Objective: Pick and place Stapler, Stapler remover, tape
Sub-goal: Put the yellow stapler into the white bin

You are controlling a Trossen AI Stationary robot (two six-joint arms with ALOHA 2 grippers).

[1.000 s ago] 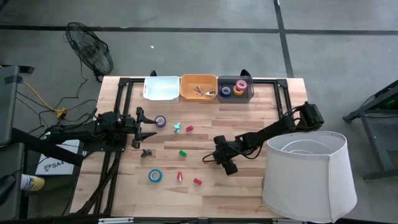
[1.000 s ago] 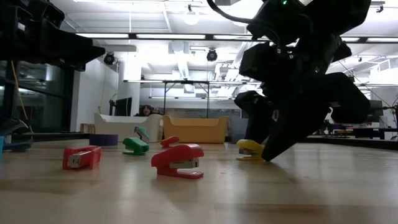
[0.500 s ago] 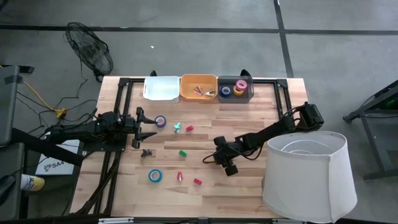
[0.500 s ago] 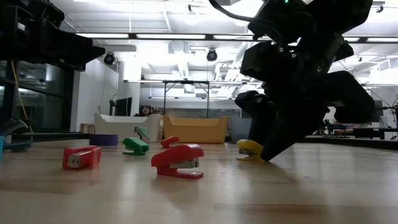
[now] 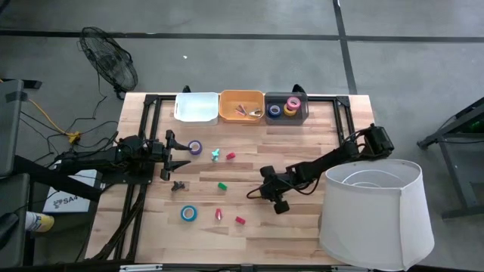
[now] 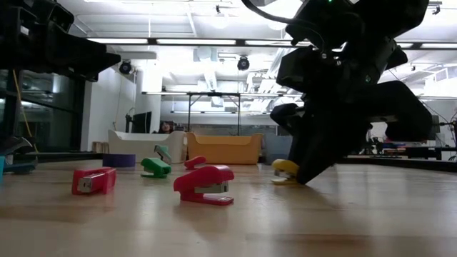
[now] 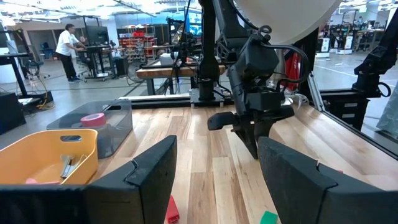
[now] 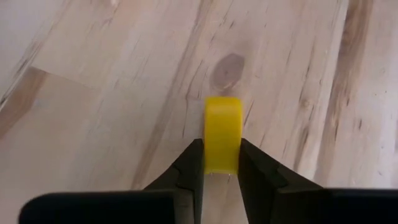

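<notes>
Right gripper (image 8: 222, 163) is down at the tabletop near the table's middle, its two dark fingers (image 8: 189, 171) pressed against both flanks of a small yellow stapler (image 8: 222, 142); no gap shows on either side, so the jaws have closed on it. In the low view the yellow stapler (image 6: 285, 170) sits on the wood with its base apparently touching the table (image 5: 333, 151), so I judge it gripped but not yet lifted. Left gripper (image 7: 214, 177) hangs over the left side of the table, jaws wide apart and holding nothing. Other items lie loose: a red stapler (image 6: 205, 185), a green stapler (image 6: 156, 167), a purple tape roll (image 5: 195, 147) and a blue tape roll (image 5: 187, 214). At the far edge sit a white bin (image 5: 196, 107), an orange bin (image 5: 241, 106) and a dark bin (image 5: 286, 109) with tape rolls in it. Handling, as a judgement: the mini stapler looks light and rigid, with a smooth plastic shell that could slip or pivot if pinched near one end. The hold across its narrow width on the flat sides looks sound; gripping mid-length should keep it level, and pinching top to bottom would only squeeze the hinged arm
</notes>
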